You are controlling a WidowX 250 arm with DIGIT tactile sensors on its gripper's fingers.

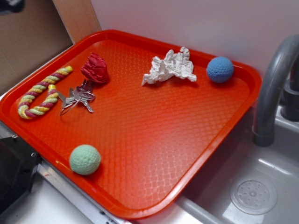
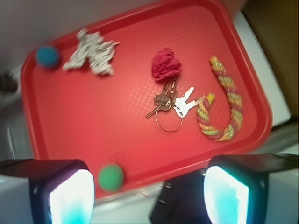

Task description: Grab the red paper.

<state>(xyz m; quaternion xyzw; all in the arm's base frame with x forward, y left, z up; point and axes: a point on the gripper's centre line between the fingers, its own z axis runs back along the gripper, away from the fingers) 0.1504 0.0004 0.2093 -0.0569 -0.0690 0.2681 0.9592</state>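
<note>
Red paper (image 1: pixel 95 68) crumpled, matt; tray (image 1: pixel 154 140) glossy textured plastic; keys (image 1: pixel 77 98) shiny metal; rope toy (image 1: pixel 42 93) braided cloth.

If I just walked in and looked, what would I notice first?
The big orange-red tray grabs the eye, filling most of the view beside a grey sink. On it, the red paper sits near the far left edge, touching a bunch of keys, with a white paper wad and a blue ball along the back. In the wrist view the open pincer hangs high above the tray's near edge, holding nothing.
</note>
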